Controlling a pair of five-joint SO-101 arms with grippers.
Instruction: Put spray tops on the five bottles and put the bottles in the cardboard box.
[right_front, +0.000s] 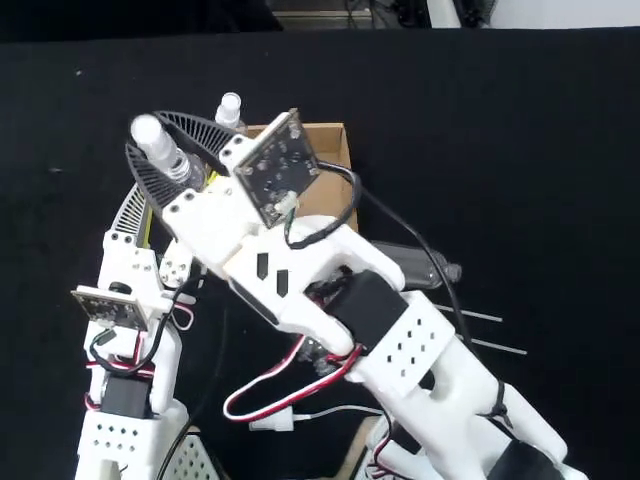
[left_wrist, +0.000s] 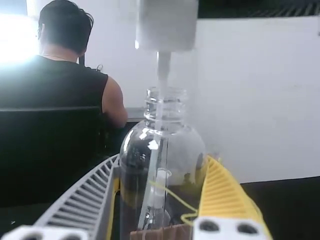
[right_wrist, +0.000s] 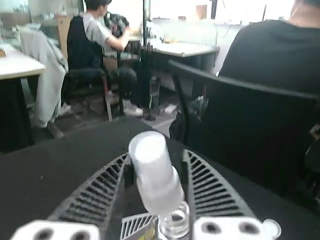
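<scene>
A clear bottle (left_wrist: 160, 165) stands upright between the grey and yellow fingers of my left gripper (left_wrist: 161, 167), which is shut on it. Above it my right gripper (right_wrist: 156, 155), with black ribbed fingers, is opening around a white spray top (right_wrist: 152, 170). The spray top (left_wrist: 167, 25) hangs just over the bottle's neck, with its thin dip tube running down inside the bottle. In the high view both grippers meet at the table's back left, the right gripper (right_front: 165, 140) opening around the spray top (right_front: 150, 130) next to the cardboard box (right_front: 325, 145).
A second white-capped spray top (right_front: 230, 105) stands in the box's back left corner. A bottle (right_front: 420, 265) lies on its side on the black table to the right of the right arm. Two thin tubes (right_front: 480, 318) lie beyond it. Seated people show in the room behind.
</scene>
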